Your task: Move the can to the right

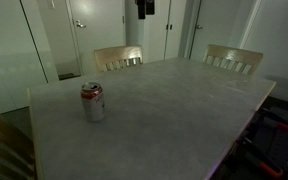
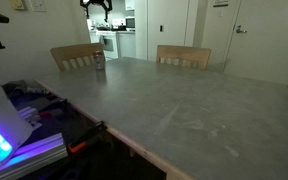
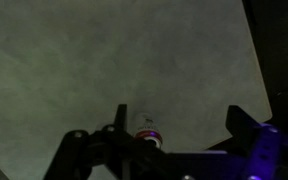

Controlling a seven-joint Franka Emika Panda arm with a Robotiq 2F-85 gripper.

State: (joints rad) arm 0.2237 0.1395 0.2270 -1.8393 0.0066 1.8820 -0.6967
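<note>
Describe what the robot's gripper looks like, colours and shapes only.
The gripper is black, with two chunky, angular fingers. In the wrist view they read as dark silhouettes, with a purple glow near the one at the picture's right. No cables or markings can be made out.

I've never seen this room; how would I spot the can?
Find the large grey table with two pale wooden chairs at its far edge. Near the corner before one chair stands a small upright can. Its silver-grey body and red band set it apart from the plain tabletop.
</note>
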